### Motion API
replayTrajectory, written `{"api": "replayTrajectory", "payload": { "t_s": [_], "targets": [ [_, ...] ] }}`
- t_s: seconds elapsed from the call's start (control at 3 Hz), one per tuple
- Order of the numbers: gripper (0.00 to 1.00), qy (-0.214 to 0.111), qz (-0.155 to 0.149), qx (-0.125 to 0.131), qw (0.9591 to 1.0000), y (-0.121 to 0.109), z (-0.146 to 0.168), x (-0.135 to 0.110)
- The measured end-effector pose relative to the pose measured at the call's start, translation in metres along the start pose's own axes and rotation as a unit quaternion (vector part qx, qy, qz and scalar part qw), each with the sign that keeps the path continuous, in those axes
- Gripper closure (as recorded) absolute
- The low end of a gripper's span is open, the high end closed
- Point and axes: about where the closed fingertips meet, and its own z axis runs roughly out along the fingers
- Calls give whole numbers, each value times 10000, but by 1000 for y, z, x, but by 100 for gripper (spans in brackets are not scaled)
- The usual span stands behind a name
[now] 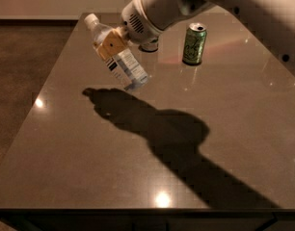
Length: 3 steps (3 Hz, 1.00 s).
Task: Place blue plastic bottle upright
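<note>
Far left of the action: white cap (pixel 92 19) of the blue plastic bottle (pixel 128 71), pointing up and to the left. Bottle is off the desk (pixel 89 177), in the air over its left-rear part, steeply tilted, not upright; base is down and to the right, clear of the surface. Body is clear plastic with a pale label with small dark print. Cannot tell if there is liquid inside.

End effector (pixel 113 47) is pinching the bottle across its upper body, just below the neck; one tan finger pad (pixel 111 43) shows pressed flat on the near side, the other finger is hidden behind the bottle. White arm (pixel 186 1) runs from the wrist up and off the top right.

Below: dark shadow (pixel 152 124) of bottle and arm stretches across the glossy brown desk toward the front right.

Right of the wrist: green drink can (pixel 194 43) standing upright on the rear of the desk, well apart from the bottle, silver top with tab; cannot tell if opened or what is in it.
</note>
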Motion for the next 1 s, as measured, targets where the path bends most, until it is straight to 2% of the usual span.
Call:
{"api": "replayTrajectory", "payload": {
  "t_s": [0.33, 0.67, 1.0],
  "targets": [
    [100, -855, -238, -147, 9959, -4, 0, -9],
    [100, -1650, -306, -193, 9856, -7, 5, -7],
    [100, -2424, -330, -181, 9694, -11, 11, -4]
  ]
}}
